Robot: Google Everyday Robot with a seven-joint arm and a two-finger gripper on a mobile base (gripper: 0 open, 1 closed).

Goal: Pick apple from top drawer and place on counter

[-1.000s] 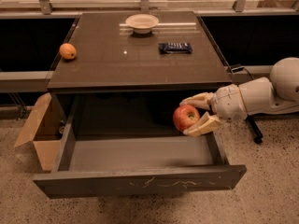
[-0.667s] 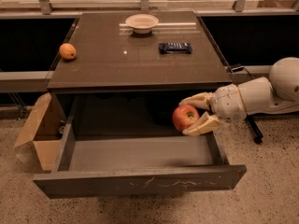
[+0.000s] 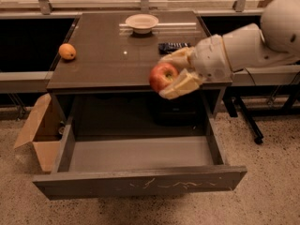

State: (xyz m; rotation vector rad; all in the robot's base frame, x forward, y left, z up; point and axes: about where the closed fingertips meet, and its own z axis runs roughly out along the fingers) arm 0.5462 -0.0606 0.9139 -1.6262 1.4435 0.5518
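apple (image 3: pixel 161 76): clamped between both fingers of the gripper (image 3: pixel 173 75), level with the front edge of the counter (image 3: pixel 108 62), above the open top drawer (image 3: pixel 140 184) | step: you're on the carry, pick looks done | next: take it inward over bare counter, lower until it rests, then release
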